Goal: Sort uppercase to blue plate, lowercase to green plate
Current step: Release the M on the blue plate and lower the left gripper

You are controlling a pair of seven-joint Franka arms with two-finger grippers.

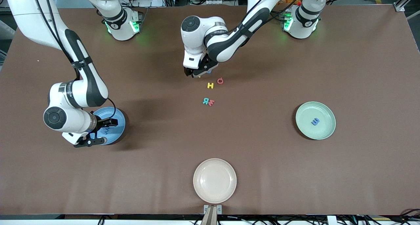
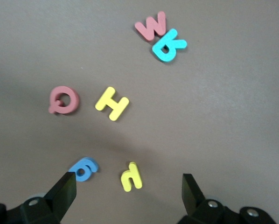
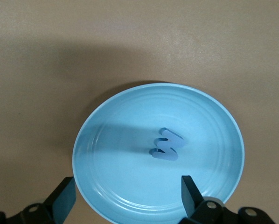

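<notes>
Right jaws wide over blue M (image 3: pixel 166 145) in blue plate (image 3: pixel 111 186)

The front view looks steeply down from high across the desk (image 1: pixel 295 172), facing both arm bases and taking in the whole top. The left wrist view looks straight down, close, past the left hand (image 2: pixel 128 186) at loose letters: the yellow H (image 2: pixel 112 103) also shows in the front view (image 1: pixel 210 85). The right wrist view looks down, close, past the right hand (image 3: pixel 128 193) into the blue plate (image 3: pixel 107 182), which the front view (image 1: pixel 119 120) shares, partly covered by the arm.
</notes>
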